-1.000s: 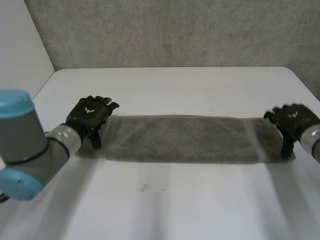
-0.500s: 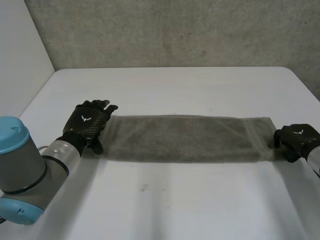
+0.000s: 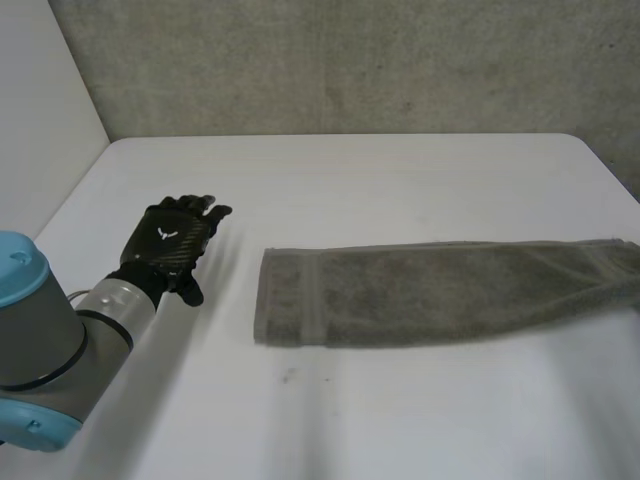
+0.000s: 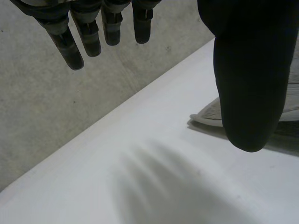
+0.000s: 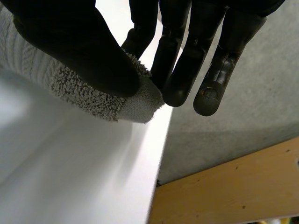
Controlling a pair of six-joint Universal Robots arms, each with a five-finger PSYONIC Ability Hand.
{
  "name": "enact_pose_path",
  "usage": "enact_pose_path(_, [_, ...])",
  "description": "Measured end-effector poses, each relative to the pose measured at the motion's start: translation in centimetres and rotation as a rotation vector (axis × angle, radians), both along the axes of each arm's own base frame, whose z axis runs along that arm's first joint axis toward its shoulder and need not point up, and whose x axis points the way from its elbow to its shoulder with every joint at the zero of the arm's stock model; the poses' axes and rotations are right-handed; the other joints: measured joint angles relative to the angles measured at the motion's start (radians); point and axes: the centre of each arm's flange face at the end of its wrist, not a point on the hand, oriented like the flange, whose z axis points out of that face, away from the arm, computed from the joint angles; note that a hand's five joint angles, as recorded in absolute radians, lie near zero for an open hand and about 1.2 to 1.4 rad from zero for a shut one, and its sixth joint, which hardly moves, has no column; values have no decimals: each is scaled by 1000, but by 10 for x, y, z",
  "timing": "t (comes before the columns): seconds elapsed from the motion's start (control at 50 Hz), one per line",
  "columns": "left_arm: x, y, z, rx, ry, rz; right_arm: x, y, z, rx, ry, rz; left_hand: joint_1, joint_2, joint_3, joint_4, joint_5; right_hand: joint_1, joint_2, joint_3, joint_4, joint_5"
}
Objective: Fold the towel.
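The grey towel (image 3: 420, 290) lies as a long folded strip across the right half of the white table (image 3: 350, 180), its right end reaching past the table's right side. My left hand (image 3: 172, 240) hovers over the table well left of the towel's near end, fingers straight and holding nothing. From the left wrist, straight fingers (image 4: 88, 37) hover over bare table, and the towel's end (image 4: 210, 114) lies beyond the thumb. My right hand (image 5: 79, 42) pinches an end corner of the towel (image 5: 88, 98) between thumb and fingers.
A concrete wall (image 3: 350, 60) stands behind the table. In the right wrist view the table's edge (image 5: 156, 154) runs just under my right hand, with a wooden board (image 5: 224, 196) below it.
The right hand shut on the towel's right end and pulled it rightward, out of the head view. The towel slid away from the left hand, which stayed where it was.
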Motion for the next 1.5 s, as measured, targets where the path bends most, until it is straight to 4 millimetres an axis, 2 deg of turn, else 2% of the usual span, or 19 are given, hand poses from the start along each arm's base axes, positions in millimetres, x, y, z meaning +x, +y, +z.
enact_pose_path(0.06, [0,0,3,-8,3,1,13,-2,11,-23,6,27,0,0,0,0,0,0,3,0,0,0])
enact_pose_path(0.14, [0,0,9,-22,19,3,60,0,33,-83,-23,131,0,0,0,0,0,0,4,2,0,1])
enact_pose_path(0.26, [1,1,21,-33,72,7,153,23,59,-159,-88,346,0,0,0,0,0,0,5,2,0,1])
enact_pose_path(0.28, [1,1,24,-34,91,9,189,38,64,-174,-107,435,0,0,0,0,0,0,6,2,0,2])
enact_pose_path(0.32, [1,2,26,-33,106,10,215,50,64,-178,-118,502,0,0,0,0,0,0,6,2,0,2])
enact_pose_path(0.38, [1,2,30,-31,135,14,270,83,59,-173,-138,651,0,0,0,0,0,0,6,2,1,2])
enact_pose_path(0.48, [2,2,31,-25,151,18,334,135,29,-122,-145,847,0,0,0,0,0,1,6,2,1,2])
enact_pose_path(0.56, [3,2,30,-20,150,20,368,172,-1,-66,-137,968,0,0,0,0,0,2,7,2,1,2])
enact_pose_path(0.66, [3,2,28,-17,147,21,385,200,-29,-8,-125,1046,0,0,0,0,0,2,7,2,1,2])
enact_pose_path(0.7, [3,2,28,-17,146,21,386,205,-35,5,-122,1057,0,0,0,0,0,-26,-15,-23,-16,-10])
enact_pose_path(0.76, [3,2,28,-17,146,22,386,209,-37,19,-120,1057,0,0,0,0,0,-480,-459,-462,-442,-396])
enact_pose_path(0.8, [3,2,28,-17,146,22,385,209,-35,19,-121,1054,0,0,0,0,0,-577,-556,-558,-539,-489])
enact_pose_path(0.84, [3,2,28,-16,146,22,372,200,-20,13,-138,1006,0,0,0,0,0,-1040,-892,-901,-903,-881])
enact_pose_path(0.92, [3,2,28,-16,147,20,347,177,-2,20,-179,906,0,0,0,0,0,-1172,-1010,-1017,-1013,-984])
enact_pose_path(1.02, [0,2,29,-19,149,10,291,144,14,70,-287,703,0,0,0,0,0,-1196,-1031,-1039,-1033,-1000])
enact_pose_path(1.18, [-22,8,33,-26,163,-58,225,130,7,146,-384,478,0,0,0,0,0,-1203,-1036,-1047,-1041,-1004])
enact_pose_path(1.26, [-33,12,33,-25,168,-92,212,132,-2,173,-391,444,0,0,0,0,0,-1197,-1035,-1044,-1041,-1004])
enact_pose_path(1.36, [-51,18,34,-29,175,-140,198,136,-21,207,-400,427,0,0,0,0,0,-833,-722,-735,-739,-730])
enact_pose_path(1.5, [-57,20,34,-33,177,-140,192,135,-37,198,-406,425,0,0,0,0,0,-590,-509,-525,-528,-524])
